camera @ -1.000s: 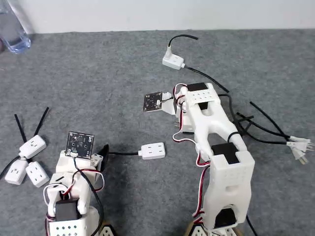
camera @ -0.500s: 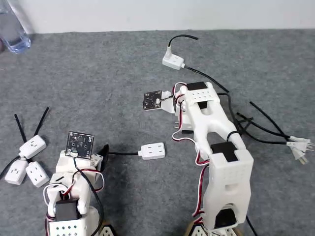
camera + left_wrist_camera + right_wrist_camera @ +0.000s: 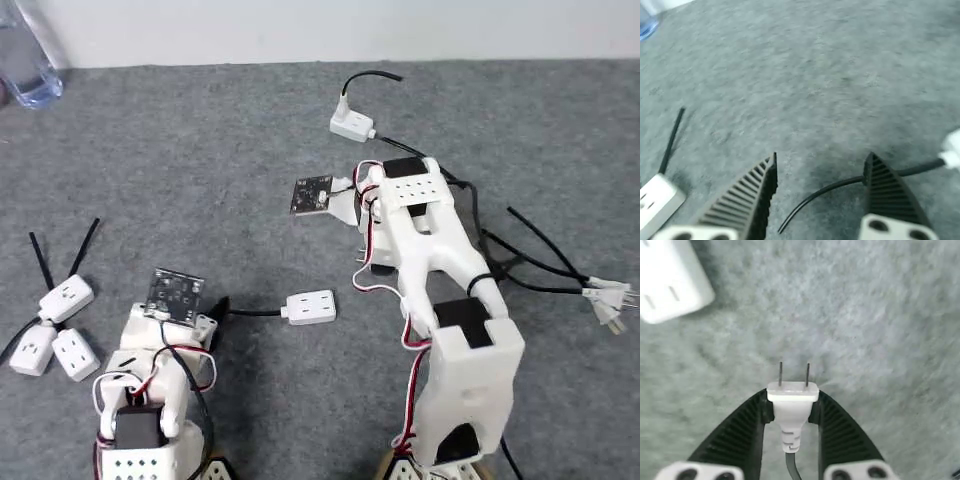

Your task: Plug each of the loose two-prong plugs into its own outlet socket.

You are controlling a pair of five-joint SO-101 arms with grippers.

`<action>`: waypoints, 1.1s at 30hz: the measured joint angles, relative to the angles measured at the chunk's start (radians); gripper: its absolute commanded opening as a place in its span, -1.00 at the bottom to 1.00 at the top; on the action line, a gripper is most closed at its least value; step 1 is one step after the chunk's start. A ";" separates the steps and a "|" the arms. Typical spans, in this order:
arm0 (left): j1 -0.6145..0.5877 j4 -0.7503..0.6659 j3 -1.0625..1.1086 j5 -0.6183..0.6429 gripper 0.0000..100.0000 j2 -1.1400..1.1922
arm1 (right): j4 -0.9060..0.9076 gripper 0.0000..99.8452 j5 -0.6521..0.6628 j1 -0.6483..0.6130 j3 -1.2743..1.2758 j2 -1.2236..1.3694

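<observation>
The table covering is mottled grey. The two-prong plug is white with dull grey metal prongs. The right gripper has black ribbed fingers on white mounts, and the left gripper has the same black ridged pattern. The centre outlet socket, the far outlet socket and the left cluster of sockets are white, with black cords. The loose plugs at the right are white. Both arms are white with red, black and white wires. The far-left bottle is clear with a bluish tint.

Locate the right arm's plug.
In the right wrist view, the white two-prong plug sits clamped in the right claw, prongs outward, near a white outlet block.
</observation>
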 measured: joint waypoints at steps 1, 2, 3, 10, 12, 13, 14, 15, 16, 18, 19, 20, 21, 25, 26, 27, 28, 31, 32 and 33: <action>0.008 0.000 0.000 -0.006 -0.47 0.000 | 0.028 -0.98 -0.034 -0.017 0.000 -0.012; 0.012 0.000 0.000 -0.009 -0.47 0.000 | 0.054 -0.98 -0.066 -0.037 0.000 -0.026; 0.018 0.000 0.000 -0.012 -0.46 0.000 | 0.074 -0.98 -0.101 -0.058 0.000 -0.038; 0.091 0.000 0.000 -0.012 -0.46 0.000 | 0.184 -0.98 -0.311 -0.218 0.000 -0.106; 0.094 0.000 0.000 -0.012 -0.46 0.000 | 0.215 -0.98 -0.354 -0.255 0.000 -0.135; 0.095 0.000 0.000 -0.012 -0.46 0.000 | 0.227 -0.98 -0.373 -0.272 0.000 -0.152; 0.098 0.000 0.000 -0.012 -0.46 0.000 | 0.241 -0.98 -0.388 -0.279 0.000 -0.169; 0.098 0.000 0.000 -0.012 -0.46 0.000 | 0.253 -0.98 -0.400 -0.285 0.000 -0.190; 0.095 0.000 0.000 -0.012 -0.46 0.000 | 0.264 -0.98 -0.411 -0.287 0.000 -0.212; 0.098 -0.023 0.000 -0.012 -0.46 0.000 | 0.285 -0.98 -0.427 -0.287 0.000 -0.256; 0.106 -0.043 0.000 -0.002 -0.46 0.000 | 0.293 -0.98 -0.434 -0.285 0.000 -0.279; 0.117 -0.061 0.000 0.032 -0.46 0.000 | 0.301 -0.98 -0.440 -0.285 0.000 -0.302; 0.137 -0.083 0.000 0.083 -0.46 0.000 | 0.310 -0.98 -0.445 -0.287 0.000 -0.325; 0.239 -0.186 0.000 0.425 -0.46 0.000 | 0.344 -0.98 -0.446 -0.301 0.000 -0.410; 0.261 -0.218 0.000 0.534 -0.46 0.000 | 0.351 -0.98 -0.450 -0.301 0.000 -0.428; 0.279 -0.250 0.000 0.652 -0.46 0.000 | 0.358 -0.98 -0.450 -0.299 0.002 -0.446; 0.292 -0.278 0.000 0.760 -0.46 0.000 | 0.362 -0.98 -0.450 -0.296 0.009 -0.463; 0.311 -0.316 0.000 0.988 -0.46 0.000 | 0.362 -0.98 -0.450 -0.298 0.074 -0.519; 0.316 -0.321 0.000 1.022 -0.46 0.000 | 0.362 -0.98 -0.450 -0.299 0.101 -0.534; 0.321 -0.322 0.000 1.046 -0.46 0.000 | 0.351 -0.98 -0.450 -0.302 0.129 -0.552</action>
